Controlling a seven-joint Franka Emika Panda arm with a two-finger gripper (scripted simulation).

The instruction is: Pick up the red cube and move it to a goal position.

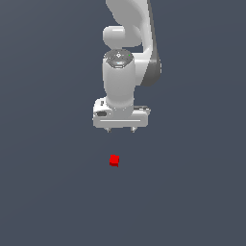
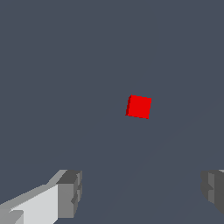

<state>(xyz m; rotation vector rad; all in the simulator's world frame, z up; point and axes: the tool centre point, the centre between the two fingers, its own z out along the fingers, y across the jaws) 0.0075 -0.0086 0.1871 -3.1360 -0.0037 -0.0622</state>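
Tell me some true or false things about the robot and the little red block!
1. The cube is red. True.
2. The end effector is holding the cube. False: it holds nothing, and the cube sits apart from it on the floor.
3. The fingers are spread wide apart. True: the wrist view shows a big gap between them.
4. There are two cubes on the floor. False: there is only one.
5. The cube sits between the fingers. False: in the wrist view it lies ahead of them, not in the gap.
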